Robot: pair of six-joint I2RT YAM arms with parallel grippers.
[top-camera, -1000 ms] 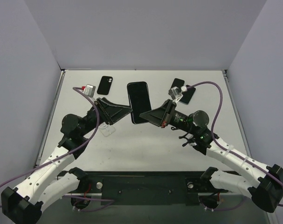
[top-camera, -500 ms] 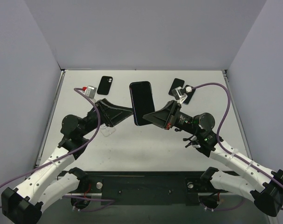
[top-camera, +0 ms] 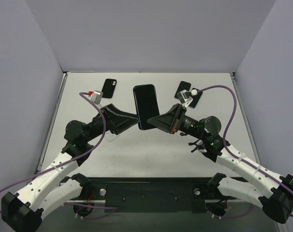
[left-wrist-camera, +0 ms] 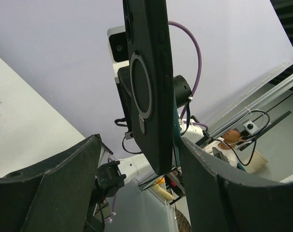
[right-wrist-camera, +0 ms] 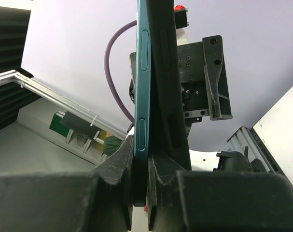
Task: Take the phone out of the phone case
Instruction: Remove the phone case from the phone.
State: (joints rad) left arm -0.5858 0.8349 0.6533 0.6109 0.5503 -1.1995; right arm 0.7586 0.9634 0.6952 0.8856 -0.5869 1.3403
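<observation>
The phone (top-camera: 146, 105), dark screen up and in a black case, hangs in the air over the middle of the table. My right gripper (top-camera: 152, 121) is shut on its lower end. In the right wrist view the teal phone edge (right-wrist-camera: 141, 96) is pinched between my fingers (right-wrist-camera: 118, 164), and the black case (right-wrist-camera: 164, 72) lies against its right side. My left gripper (top-camera: 136, 119) is open at the phone's lower left. In the left wrist view the back of the case (left-wrist-camera: 147, 87), with its ring, stands between my wide-apart fingers (left-wrist-camera: 54, 179).
A black phone case (top-camera: 109, 88) lies at the back left of the table (top-camera: 122, 150). Another dark phone or case (top-camera: 193, 96) lies at the back right, partly behind my right wrist camera. Grey walls close the table on three sides.
The right gripper still holds the phone at about the same height and tilt. The left gripper has moved in closer to the phone's lower left, still open.
</observation>
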